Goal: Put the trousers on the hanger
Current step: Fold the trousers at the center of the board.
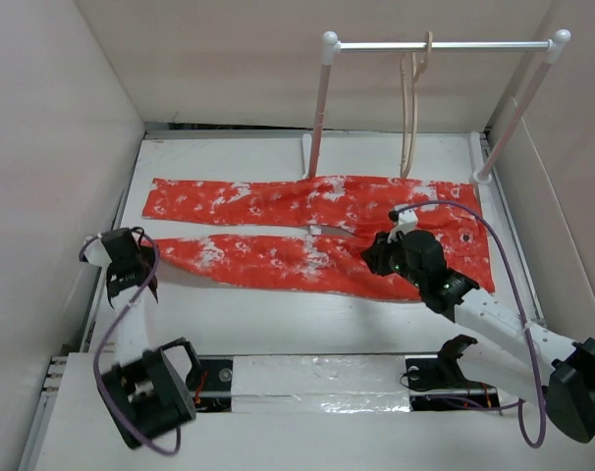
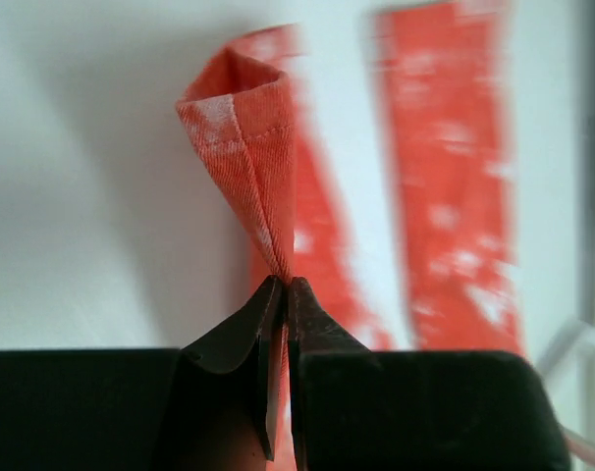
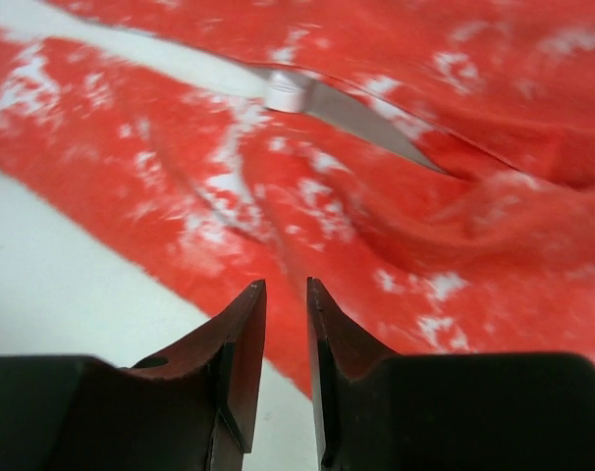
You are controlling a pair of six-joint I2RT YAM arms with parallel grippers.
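Observation:
The red-orange trousers (image 1: 317,231) with white blotches lie flat across the table, legs pointing left and waist at the right. My left gripper (image 1: 131,260) is at the end of the near leg. In the left wrist view this gripper (image 2: 283,283) is shut on the leg's cuff (image 2: 243,128), which stands up in a fold above the fingertips. My right gripper (image 1: 381,253) hovers low over the near edge of the trousers by the crotch. In the right wrist view this gripper (image 3: 286,287) is open by a narrow gap, with only fabric (image 3: 396,226) below it. The pale beige hanger (image 1: 412,108) hangs from the rail.
A white two-post rack (image 1: 440,45) stands at the back, its feet just behind the trousers. White walls close in the left, back and right sides. A strip of bare table (image 1: 307,314) lies between the trousers and the arm bases.

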